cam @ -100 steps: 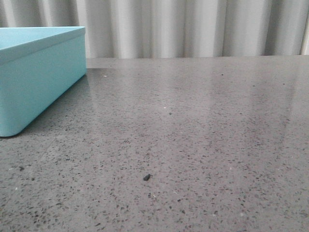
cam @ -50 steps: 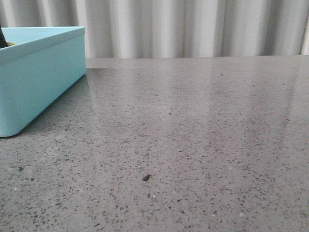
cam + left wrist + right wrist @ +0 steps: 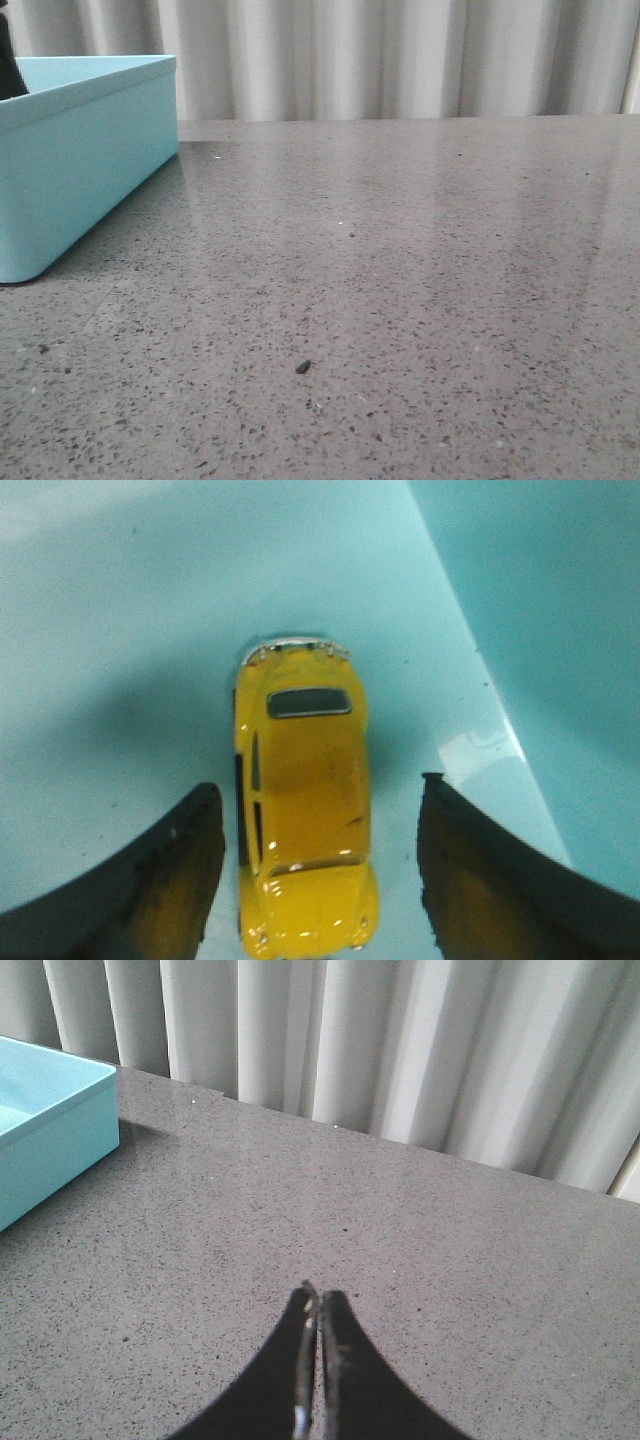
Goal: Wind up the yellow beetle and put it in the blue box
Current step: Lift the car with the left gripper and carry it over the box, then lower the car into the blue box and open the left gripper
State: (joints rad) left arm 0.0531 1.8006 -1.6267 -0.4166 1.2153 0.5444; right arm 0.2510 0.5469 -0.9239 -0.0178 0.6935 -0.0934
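Now, view by view:
Front: box (image 3: 85, 150) upper left on the table (image 3: 400, 300); no beetle seen here.
Left wrist: beetle (image 3: 300, 820) rests on the box floor (image 3: 120, 660), left gripper (image 3: 318, 870) spread wide, released; storing looks done.
Right wrist: right gripper (image 3: 314, 1305) clenched, empty.

Three cameras: one low front view, two wrist views.
The front camera sits low, looking forward over the grey table (image 3: 400, 280) toward a curtain (image 3: 400, 55). The right wrist camera looks along the same tabletop to that curtain, sharing the blue box (image 3: 45, 1125). The left wrist camera looks straight down, close, inside the box onto the yellow beetle (image 3: 300, 810).
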